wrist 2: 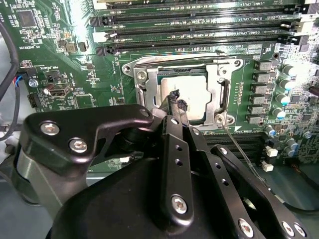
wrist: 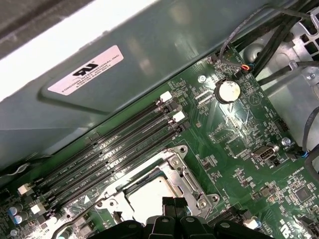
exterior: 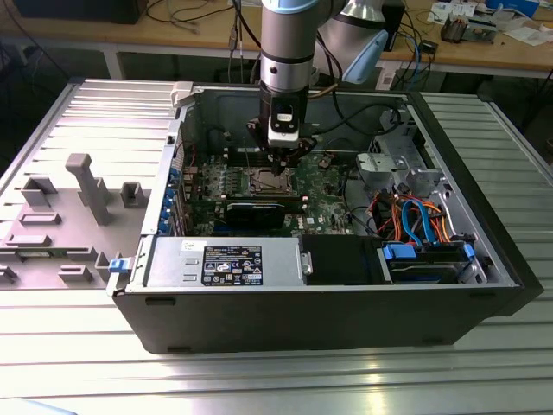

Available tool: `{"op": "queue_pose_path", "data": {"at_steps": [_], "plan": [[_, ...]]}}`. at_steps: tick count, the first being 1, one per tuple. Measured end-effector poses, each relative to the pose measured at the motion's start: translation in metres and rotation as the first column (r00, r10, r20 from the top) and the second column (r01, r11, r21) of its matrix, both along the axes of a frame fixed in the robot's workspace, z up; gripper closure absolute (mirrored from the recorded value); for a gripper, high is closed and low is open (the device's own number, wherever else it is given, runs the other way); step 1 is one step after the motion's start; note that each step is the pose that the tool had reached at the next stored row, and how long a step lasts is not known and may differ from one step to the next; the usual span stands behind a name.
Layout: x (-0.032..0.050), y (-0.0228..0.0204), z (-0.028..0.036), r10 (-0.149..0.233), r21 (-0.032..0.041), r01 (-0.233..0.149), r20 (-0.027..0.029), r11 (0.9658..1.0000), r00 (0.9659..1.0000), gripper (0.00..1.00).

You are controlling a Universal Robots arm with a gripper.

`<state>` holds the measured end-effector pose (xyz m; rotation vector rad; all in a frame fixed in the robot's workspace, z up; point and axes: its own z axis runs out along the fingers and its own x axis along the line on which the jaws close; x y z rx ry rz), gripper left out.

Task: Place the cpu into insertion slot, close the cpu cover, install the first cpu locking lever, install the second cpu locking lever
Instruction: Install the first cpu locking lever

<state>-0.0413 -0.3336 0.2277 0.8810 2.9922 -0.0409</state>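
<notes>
Black memory slots beside cpu cover

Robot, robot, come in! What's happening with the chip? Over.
Gripper low over the insertion slot, jaws shut, holding nothing. Cpu seated, cpu cover down over it. Nothing in the way.

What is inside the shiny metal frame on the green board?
Inside the cpu cover lies the cpu, its dull silver top showing through the window. The insertion slot beneath is covered. The gripper hides one corner.
</notes>
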Motion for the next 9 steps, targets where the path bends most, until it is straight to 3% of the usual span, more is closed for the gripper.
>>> {"op": "queue_pose_path", "data": {"at_steps": [9], "plan": [[0.0, 0.0, 0.0, 0.016, 0.0, -0.016, 0.0, 0.9999, 0.9999, 0.89]]}}
